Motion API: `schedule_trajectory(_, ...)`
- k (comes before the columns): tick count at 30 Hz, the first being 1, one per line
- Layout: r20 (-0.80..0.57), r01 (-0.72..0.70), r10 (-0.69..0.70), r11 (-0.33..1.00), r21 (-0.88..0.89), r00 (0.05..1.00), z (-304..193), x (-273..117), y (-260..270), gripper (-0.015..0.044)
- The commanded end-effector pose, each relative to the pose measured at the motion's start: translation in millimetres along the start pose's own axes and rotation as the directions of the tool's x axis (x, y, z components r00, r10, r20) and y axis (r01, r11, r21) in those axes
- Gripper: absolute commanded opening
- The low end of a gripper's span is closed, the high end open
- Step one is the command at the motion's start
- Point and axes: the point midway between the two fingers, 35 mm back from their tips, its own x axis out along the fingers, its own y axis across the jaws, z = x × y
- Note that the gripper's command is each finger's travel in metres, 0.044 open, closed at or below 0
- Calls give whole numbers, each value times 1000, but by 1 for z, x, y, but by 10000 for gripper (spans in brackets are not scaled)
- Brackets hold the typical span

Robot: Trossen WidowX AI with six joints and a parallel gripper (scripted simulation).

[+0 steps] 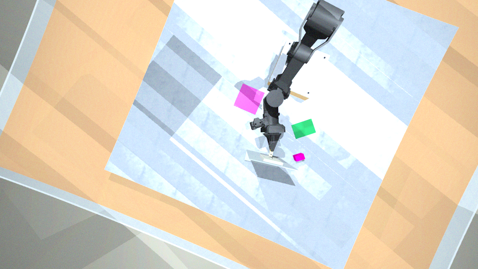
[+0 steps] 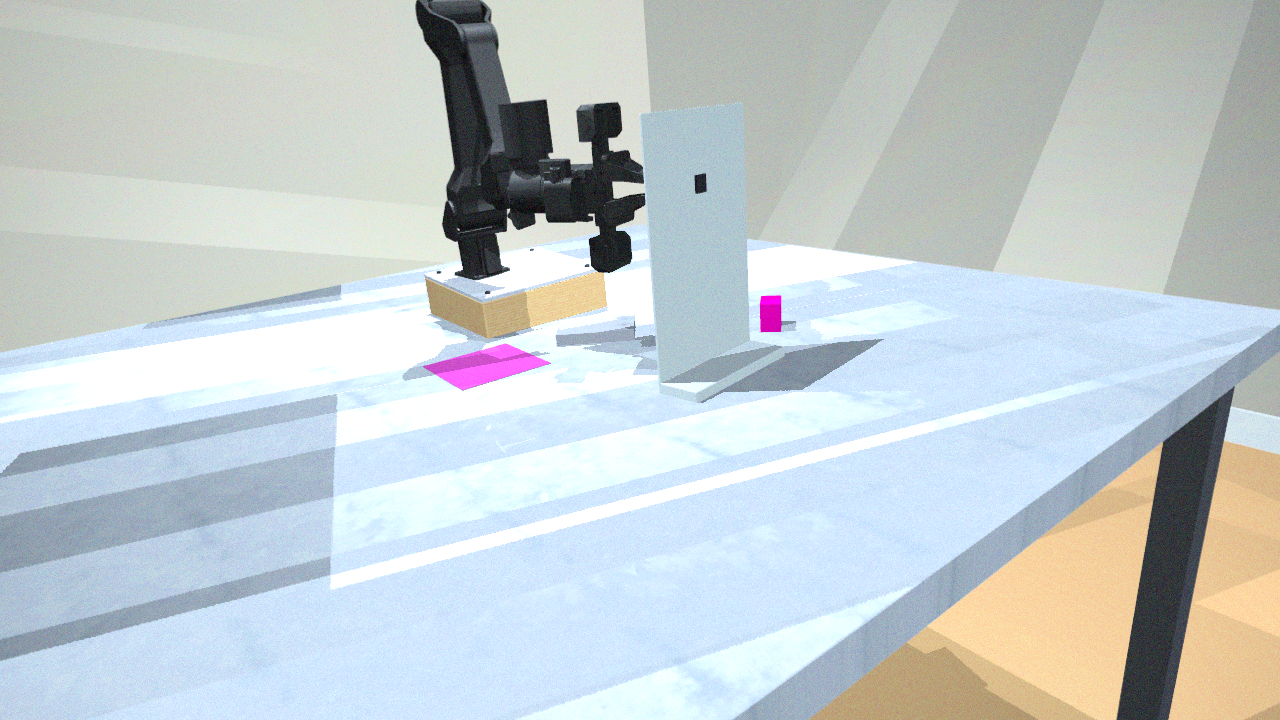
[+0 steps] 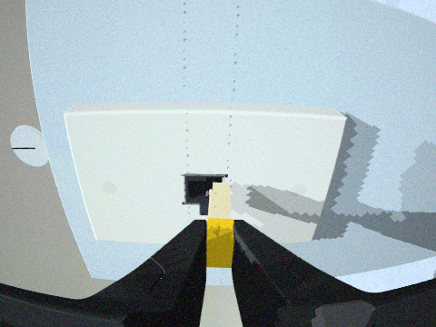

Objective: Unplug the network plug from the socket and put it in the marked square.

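My gripper (image 1: 271, 151) (image 3: 218, 232) is shut on the plug (image 1: 269, 154) (image 3: 220, 245), gripping its yellow rear part. The plug's pale front points at the dark socket opening (image 3: 195, 188) and overlaps its right side in the wrist view. Much of the opening shows dark and unfilled; I cannot tell if the tip is still inside. The thin tab is not distinct. The upright panel (image 2: 702, 268) (image 3: 113, 54) stands on the table and hides my fingertips in the exterior view. The marked magenta square (image 1: 248, 99) (image 2: 487, 365) lies flat beside the arm, away from the plug.
A small magenta block (image 1: 299, 157) (image 2: 770, 314) stands on the table near one end of the panel. A flat green rectangle (image 1: 303, 128) lies on the arm's other side from the magenta square. The arm's wooden base (image 2: 554, 304) is behind the gripper. The panel has a low foot (image 2: 707, 387).
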Motion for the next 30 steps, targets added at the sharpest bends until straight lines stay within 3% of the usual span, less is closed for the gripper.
schedule_trajectory(1,-5,-3,3,1000,1,1000,-2,-4,1,0)
schedule_trajectory(30,-5,-1,1,1000,1,1000,-3,-23,1,0)
